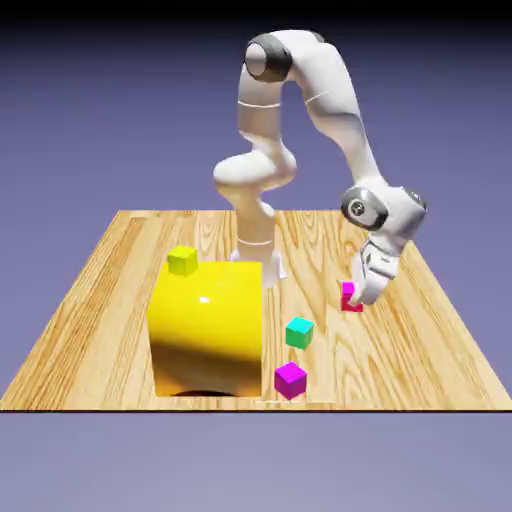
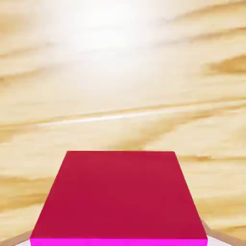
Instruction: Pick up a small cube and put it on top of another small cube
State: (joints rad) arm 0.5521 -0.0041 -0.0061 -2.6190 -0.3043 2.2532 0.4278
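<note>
Four small cubes being shown on wooden table [image 1: 100, 300]: yellow-green cube [image 1: 183, 260] sitting atop large yellow block [image 1: 208, 325], teal cube [image 1: 299, 332] and magenta cube [image 1: 290, 379] lying near block's exterior-view right. Red-pink cube [image 1: 349, 298] being flanked by gripper [image 1: 363, 297] at table level, well apart from teal cube. In hand view, red-pink cube [image 2: 120, 194] looming large at bottom, fingertips being hidden; whether fingers are clamping cube or merely straddling it cannot be told.
</note>
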